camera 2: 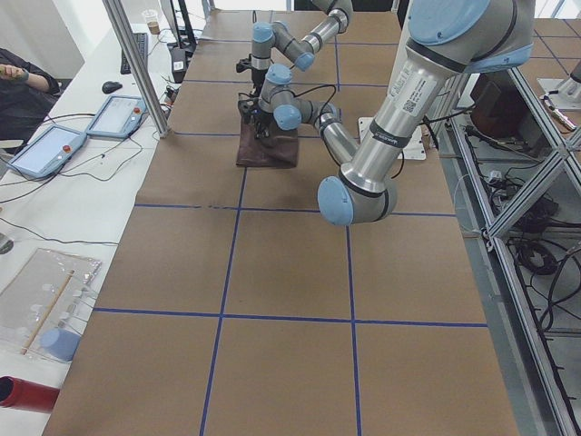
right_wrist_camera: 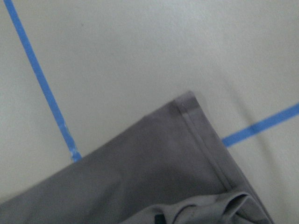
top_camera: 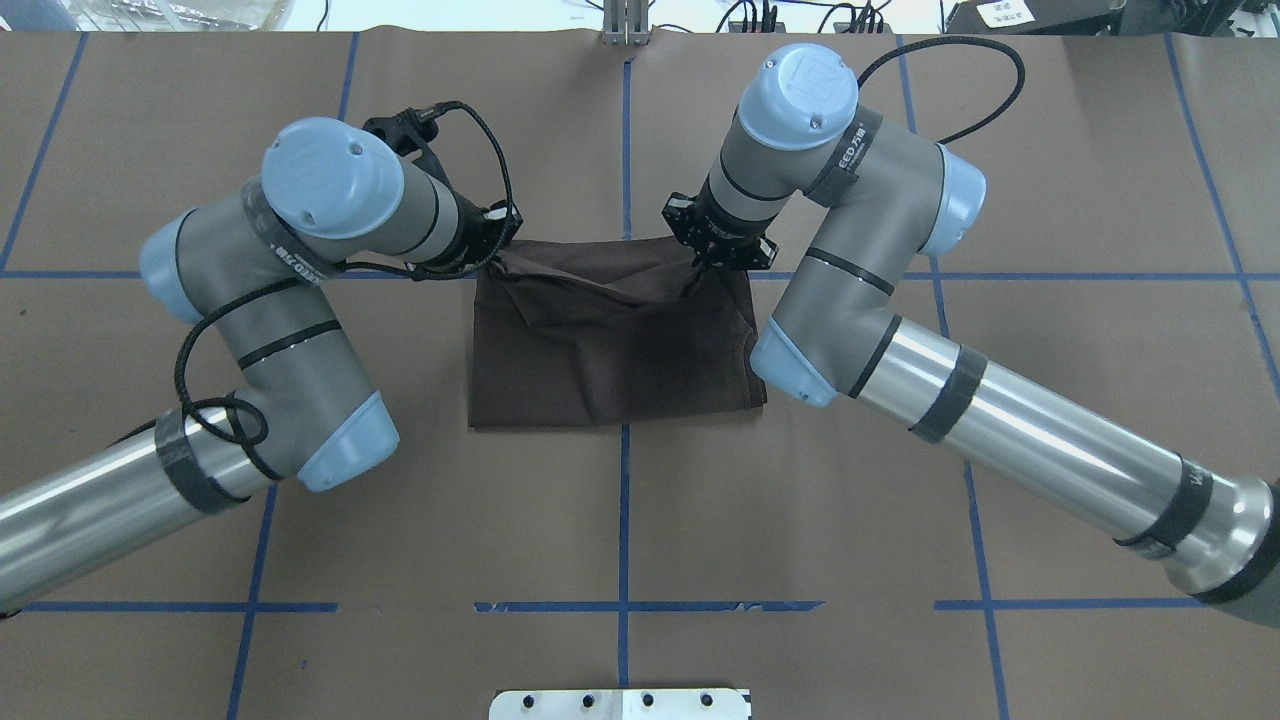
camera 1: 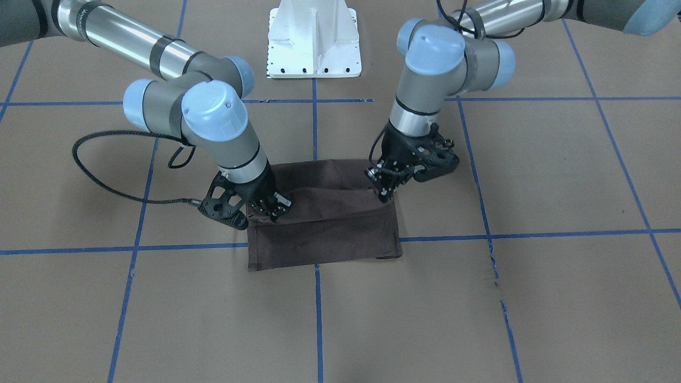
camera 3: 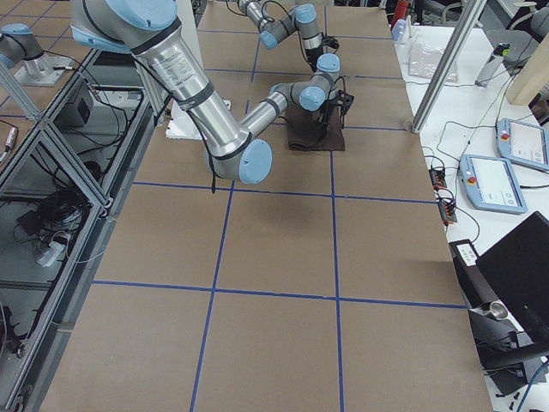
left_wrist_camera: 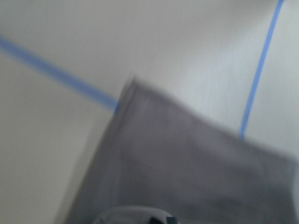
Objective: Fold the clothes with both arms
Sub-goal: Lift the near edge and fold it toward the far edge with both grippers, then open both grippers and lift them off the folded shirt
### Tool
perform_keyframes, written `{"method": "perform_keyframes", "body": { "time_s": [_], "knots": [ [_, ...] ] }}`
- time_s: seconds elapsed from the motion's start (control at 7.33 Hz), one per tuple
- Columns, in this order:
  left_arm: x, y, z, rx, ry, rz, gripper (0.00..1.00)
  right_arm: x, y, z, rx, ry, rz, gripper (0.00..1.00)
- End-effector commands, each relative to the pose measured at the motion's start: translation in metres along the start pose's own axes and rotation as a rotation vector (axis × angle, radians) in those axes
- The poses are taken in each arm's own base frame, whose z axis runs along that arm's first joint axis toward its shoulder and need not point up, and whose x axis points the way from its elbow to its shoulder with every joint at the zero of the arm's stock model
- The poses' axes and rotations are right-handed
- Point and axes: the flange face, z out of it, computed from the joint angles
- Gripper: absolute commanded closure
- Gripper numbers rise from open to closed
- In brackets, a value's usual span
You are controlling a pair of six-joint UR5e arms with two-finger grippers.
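Here, left gripper (top_camera: 497,252) and right gripper (top_camera: 712,262) each pinch an upper corner of the T-shirt (top_camera: 610,350), mid-frame on the bench (top_camera: 900,500); I hold that edge raised to fold it over.

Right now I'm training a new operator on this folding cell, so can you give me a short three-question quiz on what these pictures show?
1. True or false: the dark brown T-shirt lies spread out flat at full length with both sleeves showing.
2. Pick one. The left gripper and right gripper are: A) both open, clear of the cloth; B) each pinching a raised edge of the shirt; C) placed so that only one touches the shirt.
3. Fill in: the tape lines on the table are ____ in colour.

Key: 1 false, it is already folded into a rectangle; 2 B; 3 blue.
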Motion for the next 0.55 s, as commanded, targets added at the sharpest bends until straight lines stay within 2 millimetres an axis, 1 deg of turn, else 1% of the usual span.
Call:
{"method": "perform_keyframes", "body": {
  "time_s": [0.0,0.14,0.27,0.41],
  "knots": [
    [-0.014,-0.043,0.034,0.070,0.016,0.123,0.00,-0.004,-0.050,0.016,0.036,-0.049,-0.073,0.00],
    [-0.018,-0.060,0.032,0.085,0.008,0.120,0.00,-0.004,-0.067,0.012,0.050,-0.042,-0.056,0.00],
    [-0.018,-0.060,0.032,0.083,0.010,0.122,0.00,-0.002,-0.078,0.003,0.054,-0.048,-0.047,0.00],
    [-0.015,-0.065,0.026,0.082,0.018,0.130,0.00,-0.002,-0.084,-0.004,0.054,-0.053,-0.066,0.00]
  ]
}}
